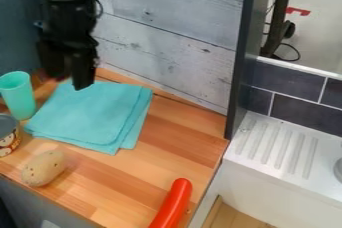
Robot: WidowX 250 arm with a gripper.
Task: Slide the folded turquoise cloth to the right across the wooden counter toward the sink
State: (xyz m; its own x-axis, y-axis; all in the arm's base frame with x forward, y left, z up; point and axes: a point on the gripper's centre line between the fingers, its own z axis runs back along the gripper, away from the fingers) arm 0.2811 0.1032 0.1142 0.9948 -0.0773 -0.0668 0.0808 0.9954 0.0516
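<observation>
can [7,141], left | potato [44,168] | long red object [172,205] | white drainboard [275,147], right

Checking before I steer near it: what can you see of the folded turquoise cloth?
The folded turquoise cloth, apparently soft fabric, lies flat on the light wooden counter. Its stacked layers are slightly offset along the right side, with rounded corners. The mint-green plastic-looking cup stands by its left corner. The black gripper is at its far edge; contact can't be confirmed.
</observation>
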